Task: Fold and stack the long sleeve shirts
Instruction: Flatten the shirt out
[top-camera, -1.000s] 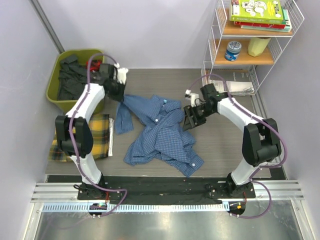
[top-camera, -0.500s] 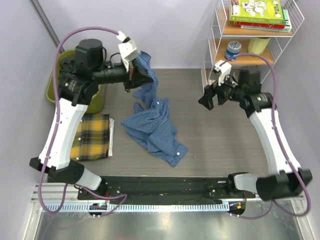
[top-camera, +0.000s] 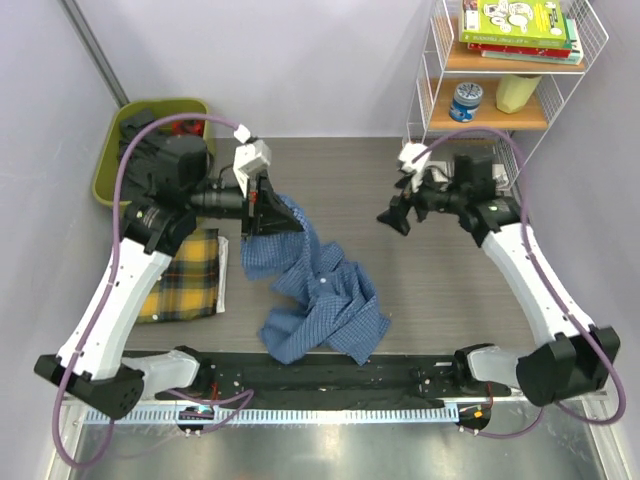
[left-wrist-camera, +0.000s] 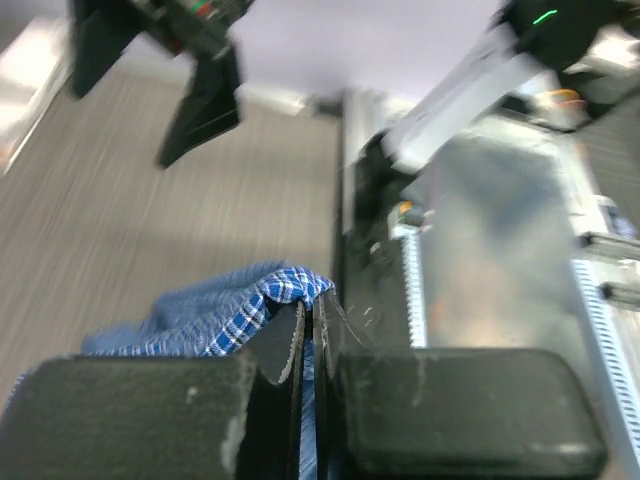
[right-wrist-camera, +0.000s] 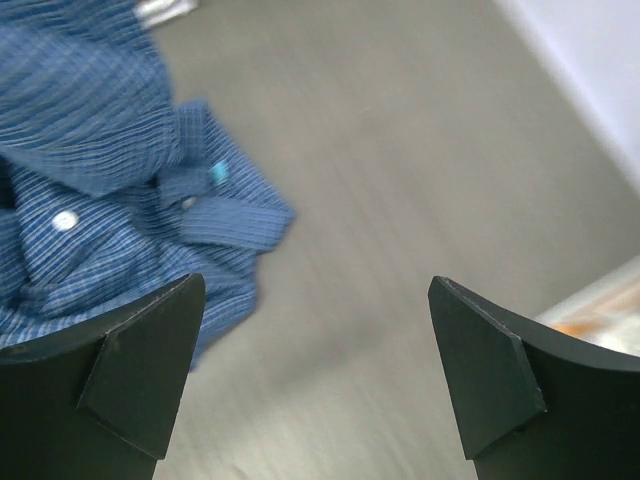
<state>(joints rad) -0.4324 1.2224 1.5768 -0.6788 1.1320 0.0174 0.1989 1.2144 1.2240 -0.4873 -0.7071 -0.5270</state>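
The left claw (top-camera: 266, 207) is pressed together on an edge of the blue shirt (top-camera: 322, 298). It holds that edge up above the counter (top-camera: 450, 290). In the left wrist view a fold of checked cloth sticks out between the shut fingers (left-wrist-camera: 285, 345). From the pinch, the shirt hangs down in a loose drape. Its lower part lies bunched on the counter near the front edge, between the two arms.

The right claw (top-camera: 393, 216) is spread wide and holds nothing. It hovers over bare counter, to the right of the shirt and apart from it.

The yellow shirt (top-camera: 195, 265) lies folded flat at the left side of the counter, partly under the left arm. A green bin (top-camera: 108, 178) of dark clothes stands behind it. A wire shelf (top-camera: 500, 125) stands at the far right corner.
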